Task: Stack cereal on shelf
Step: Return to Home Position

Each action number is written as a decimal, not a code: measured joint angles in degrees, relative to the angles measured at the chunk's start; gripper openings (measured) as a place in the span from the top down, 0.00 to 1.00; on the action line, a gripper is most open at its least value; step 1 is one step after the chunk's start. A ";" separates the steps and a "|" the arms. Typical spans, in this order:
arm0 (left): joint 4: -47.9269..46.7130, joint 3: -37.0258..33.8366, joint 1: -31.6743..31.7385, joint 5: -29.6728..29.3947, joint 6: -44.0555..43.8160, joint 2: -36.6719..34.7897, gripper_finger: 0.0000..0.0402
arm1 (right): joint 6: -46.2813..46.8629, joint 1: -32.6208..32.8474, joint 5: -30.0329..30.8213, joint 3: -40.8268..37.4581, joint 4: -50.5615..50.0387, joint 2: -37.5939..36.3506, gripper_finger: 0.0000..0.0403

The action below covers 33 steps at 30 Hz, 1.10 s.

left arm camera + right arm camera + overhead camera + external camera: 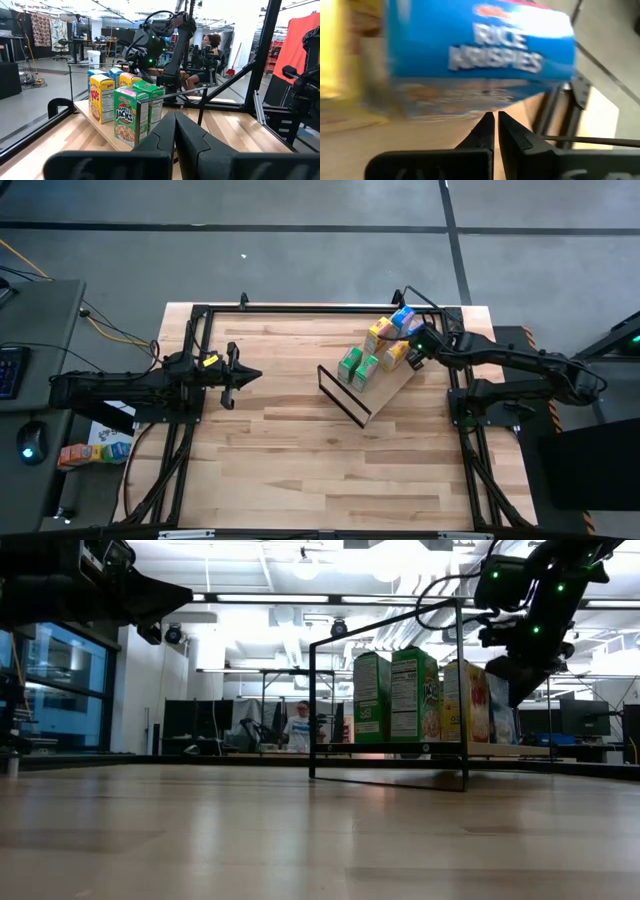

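The cereal boxes (383, 346) stand upright in paired rows, green, yellow, then blue, on the shelf (395, 390) at the right side of the desk (300, 470). The right end effector (493, 116), fingers nearly together and gripping nothing, is just beside the blue Rice Krispies box (480, 45), at the end away from the black frame (340, 395). The left end effector (256, 374), closed and empty, is over the desk's left side, well apart from the shelf.

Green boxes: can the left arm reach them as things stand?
Probably, but not straight in. The black frame stands between the left tool and the green boxes; nothing covers them from above. The right tool is beside the blue box.
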 joint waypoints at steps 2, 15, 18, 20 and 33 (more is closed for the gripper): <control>-0.02 0.01 0.00 -0.01 -0.02 0.00 1.00 | -0.18 1.00 -0.71 0.00 0.08 -0.27 1.00; -0.90 0.01 0.00 0.01 -0.98 -0.02 1.00 | -0.01 6.83 -6.99 0.00 0.45 -0.73 1.00; -0.90 0.01 0.00 0.01 -0.99 -0.01 1.00 | 2.32 8.77 -11.54 0.00 -1.04 -0.73 1.00; -0.90 0.01 0.00 0.01 -1.00 -0.01 1.00 | 4.64 10.32 -14.89 0.00 -3.92 -0.73 1.00; -0.85 0.01 0.00 0.00 -1.01 -0.02 1.00 | 8.87 33.60 -24.17 -5.93 10.43 -3.71 1.00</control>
